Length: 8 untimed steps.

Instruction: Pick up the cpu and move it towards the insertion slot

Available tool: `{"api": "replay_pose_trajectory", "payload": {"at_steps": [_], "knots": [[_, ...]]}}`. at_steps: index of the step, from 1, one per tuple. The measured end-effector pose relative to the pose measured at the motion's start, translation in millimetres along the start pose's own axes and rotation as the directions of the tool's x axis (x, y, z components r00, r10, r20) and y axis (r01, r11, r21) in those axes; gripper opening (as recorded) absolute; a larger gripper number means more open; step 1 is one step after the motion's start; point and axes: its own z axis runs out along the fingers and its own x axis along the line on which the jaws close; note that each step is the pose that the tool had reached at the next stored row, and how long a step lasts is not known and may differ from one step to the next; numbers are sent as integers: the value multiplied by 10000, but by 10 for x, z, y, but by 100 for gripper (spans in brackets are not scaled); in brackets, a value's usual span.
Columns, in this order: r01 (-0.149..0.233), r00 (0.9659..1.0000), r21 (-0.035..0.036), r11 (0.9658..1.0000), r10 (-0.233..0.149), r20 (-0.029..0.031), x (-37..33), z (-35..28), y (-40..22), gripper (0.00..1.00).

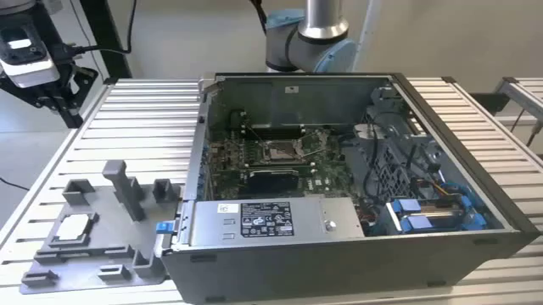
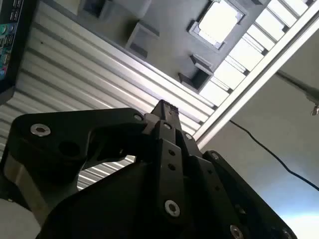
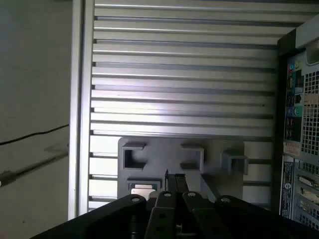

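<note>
Nothing is done yet: the cpu (image 1: 75, 225) lies in its tray (image 1: 102, 254) at the exterior view's near left, the gripper (image 2: 164, 105) farther back, fingers (image 2: 169, 130) closed, empty.

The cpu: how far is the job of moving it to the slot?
Nothing looks done: the flat silvery-white square cpu lies in the grey plastic tray. In hand: the black gripper hangs apart from the tray, shut and empty. Left: picking it up and carrying it to the shiny metal-framed square insertion slot.
</note>
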Motion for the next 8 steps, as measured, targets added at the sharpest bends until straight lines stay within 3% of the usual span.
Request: {"api": "replay_pose_trajectory", "payload": {"at_steps": [8], "knots": [[0, 10000, 0, 10000, 0, 0, 0, 0, 0, 0]]}}
